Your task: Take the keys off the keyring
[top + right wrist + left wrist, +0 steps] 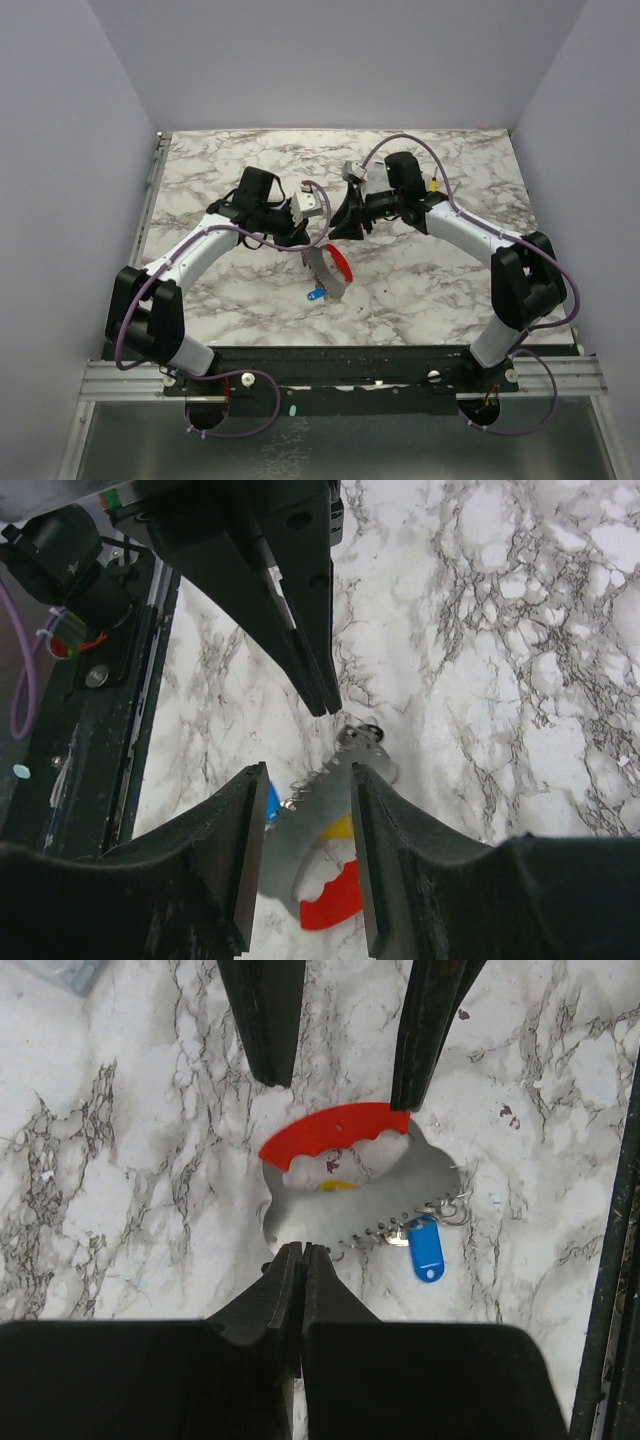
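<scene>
The keyring is a flat silvery plate (370,1195) with a red curved grip (330,1132) and a row of small holes along one edge. A small bunch of keys (405,1232) with one blue plastic head (427,1250) hangs from that edge. It also shows in the top view (316,295). My left gripper (303,1250) is shut in the air above the plate. My right gripper (308,772) is open, with its fingers well above the plate (320,810). No finger touches the red grip.
The black frame and rail (90,680) run along the table's near edge, close to the keyring. A pale grey-blue object (70,970) lies at the corner of the left wrist view. Grey walls enclose the marble table (450,290) on three sides.
</scene>
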`<action>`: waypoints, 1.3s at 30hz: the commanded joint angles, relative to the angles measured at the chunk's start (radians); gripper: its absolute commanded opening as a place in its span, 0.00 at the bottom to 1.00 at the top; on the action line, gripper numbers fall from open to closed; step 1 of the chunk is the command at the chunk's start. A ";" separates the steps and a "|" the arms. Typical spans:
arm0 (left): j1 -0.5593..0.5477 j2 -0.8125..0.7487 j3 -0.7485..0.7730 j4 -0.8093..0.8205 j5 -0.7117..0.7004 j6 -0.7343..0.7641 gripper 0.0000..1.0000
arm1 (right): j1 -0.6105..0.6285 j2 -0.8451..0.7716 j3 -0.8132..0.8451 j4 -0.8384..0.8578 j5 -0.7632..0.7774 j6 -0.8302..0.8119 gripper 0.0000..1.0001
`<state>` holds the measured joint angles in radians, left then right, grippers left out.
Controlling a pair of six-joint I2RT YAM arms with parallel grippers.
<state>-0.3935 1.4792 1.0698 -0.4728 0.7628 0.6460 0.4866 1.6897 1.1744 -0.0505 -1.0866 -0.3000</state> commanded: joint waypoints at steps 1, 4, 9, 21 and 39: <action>-0.016 0.011 0.068 -0.075 -0.018 0.051 0.00 | 0.017 0.035 0.053 -0.068 -0.016 0.012 0.46; -0.020 0.015 0.074 -0.079 -0.017 0.056 0.00 | 0.027 0.057 0.063 -0.087 -0.011 -0.025 0.46; 0.028 0.021 0.053 -0.066 0.029 0.032 0.00 | 0.027 0.119 0.092 -0.153 0.012 -0.100 0.43; 0.338 -0.093 -0.236 0.468 0.019 -0.492 0.46 | 0.152 0.260 0.241 -0.222 0.361 -0.021 0.44; 0.430 -0.137 -0.260 0.625 -0.231 -0.744 0.60 | 0.294 0.641 0.761 -0.709 0.669 0.024 0.36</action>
<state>0.0353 1.3785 0.8261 0.1005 0.5434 -0.0601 0.7742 2.2856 1.8839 -0.6376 -0.4877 -0.2737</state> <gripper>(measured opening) 0.595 0.361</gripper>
